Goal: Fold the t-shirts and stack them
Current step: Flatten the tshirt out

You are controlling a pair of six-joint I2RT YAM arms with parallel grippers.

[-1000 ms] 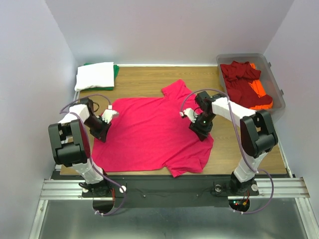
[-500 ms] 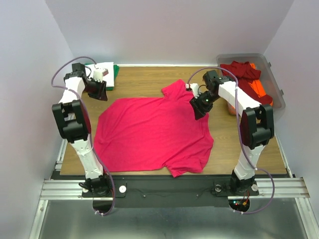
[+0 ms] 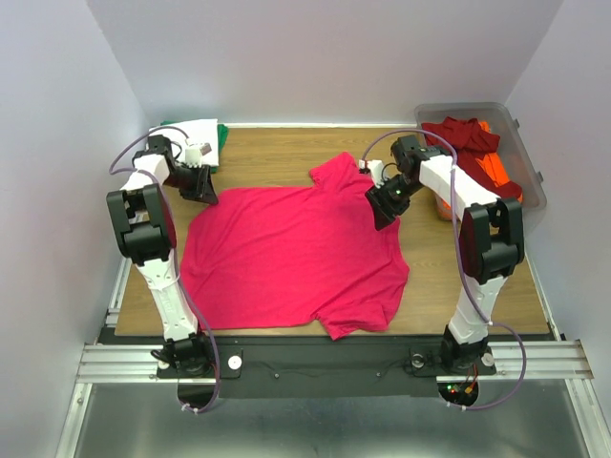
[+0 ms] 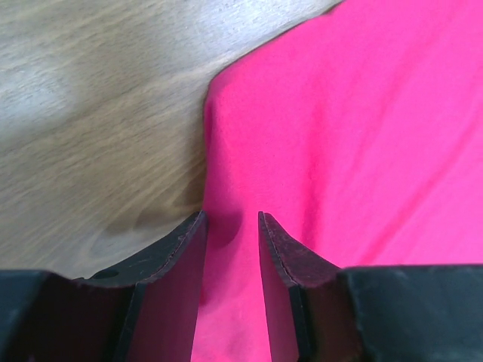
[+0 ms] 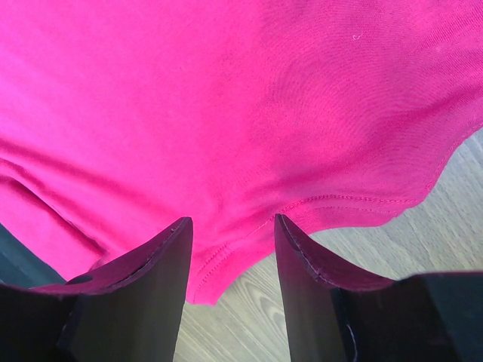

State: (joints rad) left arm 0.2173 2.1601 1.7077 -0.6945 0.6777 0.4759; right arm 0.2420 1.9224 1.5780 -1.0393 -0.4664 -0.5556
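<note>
A bright pink-red t-shirt (image 3: 296, 253) lies spread flat on the wooden table. My left gripper (image 3: 204, 191) hovers at its back-left corner. In the left wrist view the left gripper (image 4: 231, 219) is open, its tips over the cloth (image 4: 339, 136) just inside the edge. My right gripper (image 3: 382, 212) is over the shirt's back-right part, below the sleeve. In the right wrist view the right gripper (image 5: 231, 222) is open and straddles the stitched hem (image 5: 332, 200), with nothing pinched. A folded white t-shirt (image 3: 189, 141) lies on a green one (image 3: 222, 136) at the back left.
A clear grey plastic bin (image 3: 531, 162) at the back right holds dark red t-shirts (image 3: 468, 148) and an orange one (image 3: 503, 194). Bare wood (image 3: 277, 157) shows behind the shirt and along the right side. Walls close in the table on three sides.
Both arms have moved from the shirt's middle edges toward its back corners. The left gripper opened, swung by the white stack, then came down to the back-left corner. The right gripper stayed open.
</note>
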